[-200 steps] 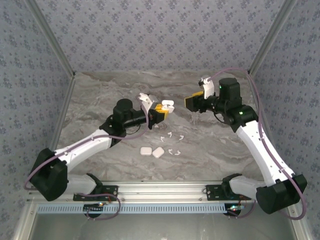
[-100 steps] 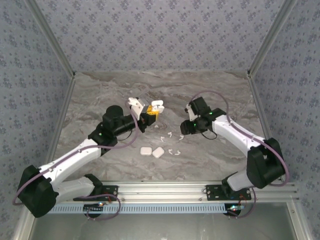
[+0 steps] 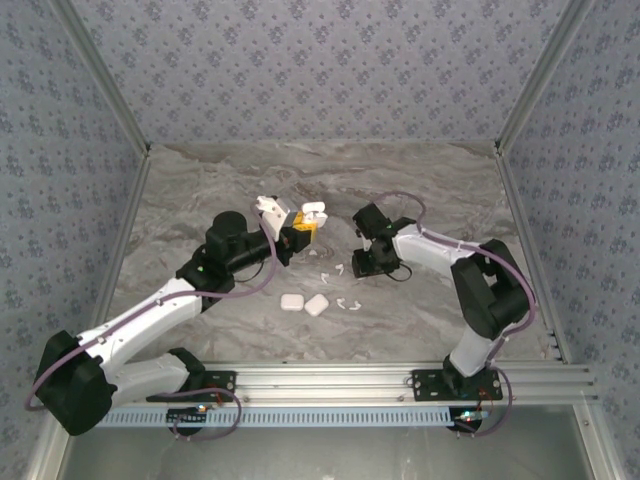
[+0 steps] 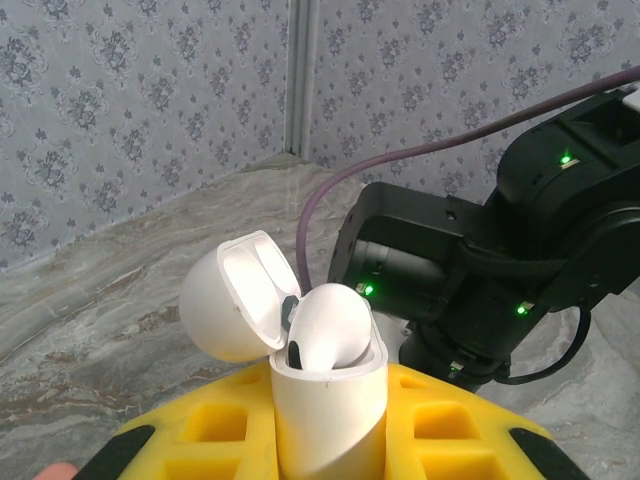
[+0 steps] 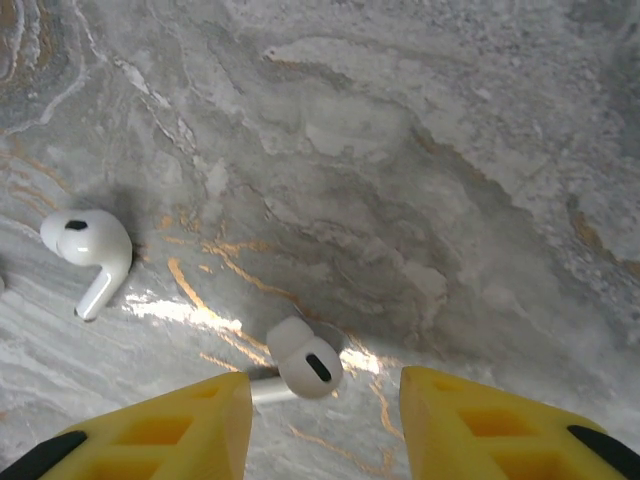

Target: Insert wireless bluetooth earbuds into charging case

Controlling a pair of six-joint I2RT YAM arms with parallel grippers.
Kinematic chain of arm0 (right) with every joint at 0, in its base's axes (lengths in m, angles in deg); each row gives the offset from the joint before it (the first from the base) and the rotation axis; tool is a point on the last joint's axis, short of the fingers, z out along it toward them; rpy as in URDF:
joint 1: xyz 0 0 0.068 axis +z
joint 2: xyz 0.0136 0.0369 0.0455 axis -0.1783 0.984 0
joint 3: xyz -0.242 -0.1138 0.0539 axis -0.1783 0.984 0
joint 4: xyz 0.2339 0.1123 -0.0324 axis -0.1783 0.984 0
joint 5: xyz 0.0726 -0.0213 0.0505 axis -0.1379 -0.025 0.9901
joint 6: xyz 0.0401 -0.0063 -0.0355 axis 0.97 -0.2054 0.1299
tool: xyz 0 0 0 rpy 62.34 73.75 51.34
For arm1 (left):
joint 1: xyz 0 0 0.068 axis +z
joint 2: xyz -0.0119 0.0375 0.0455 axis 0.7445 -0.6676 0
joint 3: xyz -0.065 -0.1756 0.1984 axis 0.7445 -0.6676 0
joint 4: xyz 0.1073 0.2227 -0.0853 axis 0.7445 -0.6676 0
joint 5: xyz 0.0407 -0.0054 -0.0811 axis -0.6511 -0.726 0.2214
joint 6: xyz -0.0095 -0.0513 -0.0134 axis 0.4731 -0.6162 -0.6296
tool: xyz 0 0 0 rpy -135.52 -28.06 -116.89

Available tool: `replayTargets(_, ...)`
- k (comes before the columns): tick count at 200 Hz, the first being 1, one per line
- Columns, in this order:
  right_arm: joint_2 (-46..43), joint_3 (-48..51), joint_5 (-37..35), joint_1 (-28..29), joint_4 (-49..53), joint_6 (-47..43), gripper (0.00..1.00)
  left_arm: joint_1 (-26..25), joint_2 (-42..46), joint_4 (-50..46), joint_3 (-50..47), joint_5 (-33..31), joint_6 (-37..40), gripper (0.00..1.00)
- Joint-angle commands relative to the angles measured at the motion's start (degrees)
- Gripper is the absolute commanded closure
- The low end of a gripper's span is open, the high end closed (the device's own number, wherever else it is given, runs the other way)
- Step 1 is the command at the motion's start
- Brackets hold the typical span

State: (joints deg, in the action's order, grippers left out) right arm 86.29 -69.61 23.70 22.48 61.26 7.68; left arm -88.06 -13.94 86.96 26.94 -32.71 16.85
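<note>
My left gripper is raised and shut on a white charging case, which stands upright between its yellow fingers. The case's lid is swung open and one white earbud sits in it. My right gripper is down at the marble table, pointing steeply at it. It is open, and a white earbud lies on the table between its yellow fingers, its stem toward the left finger. Another white earbud lies to the left.
Two closed white cases lie on the table near its front middle. More loose earbuds lie just right of them. Patterned walls close in the back and both sides. The right arm's black wrist is just right of the held case.
The right arm has swung down and left from a raised pose to the earbuds on the table. The left arm shifted slightly left with the case, then held still.
</note>
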Motion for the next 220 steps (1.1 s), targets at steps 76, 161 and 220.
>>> replayTargets(76, 4.8, -2.9, -0.8, 1.2, 0.0, 1.6, 0.62, -0.4, 0.9, -0.2, 0.3, -0.4, 1.5, 0.97)
replayTargets(161, 5.7, -4.0, -0.8, 1.3, 0.8, 0.3, 0.77, -0.4, 0.6, -0.6, 0.7, -0.4, 1.6, 0.97)
replayTargets(220, 1.0, -3.8, -2.4, 0.9, 1.8, -3.4, 0.80, -0.3, 0.6, -1.0, 0.7, -0.5, 1.7, 0.97)
